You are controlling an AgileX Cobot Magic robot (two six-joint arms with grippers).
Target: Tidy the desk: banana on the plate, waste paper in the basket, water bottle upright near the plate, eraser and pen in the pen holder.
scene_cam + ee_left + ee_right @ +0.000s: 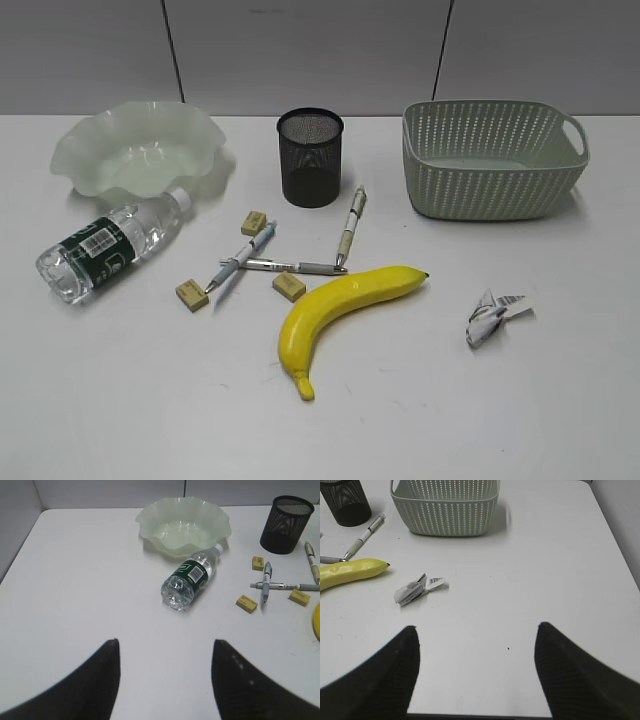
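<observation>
On the white desk (pixel 420 400) a yellow banana (pixel 340 305) lies in front of the middle. A clear water bottle (pixel 105 245) lies on its side, cap against the ruffled green plate (pixel 140 150). Three pens (pixel 290 266) and three tan erasers (pixel 289 287) are scattered before the black mesh pen holder (pixel 310 157). Crumpled waste paper (pixel 493 316) sits in front of the perforated basket (pixel 493 157). Neither arm shows in the exterior view. My left gripper (pixel 165 642) is open over bare desk, short of the bottle (pixel 190 577). My right gripper (pixel 476 627) is open, the paper (pixel 415 590) ahead to its left.
The desk's left edge meets a grey wall (pixel 17 525) in the left wrist view. Its right edge (pixel 620 545) and near edge show in the right wrist view. Grey wall panels (pixel 320 50) stand behind the desk.
</observation>
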